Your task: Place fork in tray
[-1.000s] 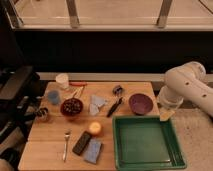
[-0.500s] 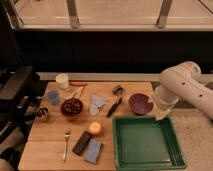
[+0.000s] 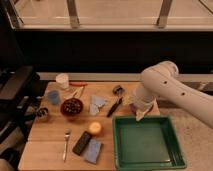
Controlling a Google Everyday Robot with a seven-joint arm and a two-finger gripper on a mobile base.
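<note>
While the fork (image 3: 66,145) lies flat at the table's (image 3: 45,150) front left, well apart from the part-open, empty gripper (image 3: 140,116) over the tray's (image 3: 147,145) far rim, a low reach across might knock the orange fruit (image 3: 95,128) between them.

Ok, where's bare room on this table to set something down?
The green tray is bare inside. The table is bare left of the fork. Crowded around the dark bowl. The end effector hangs over the tray's back rim.
</note>
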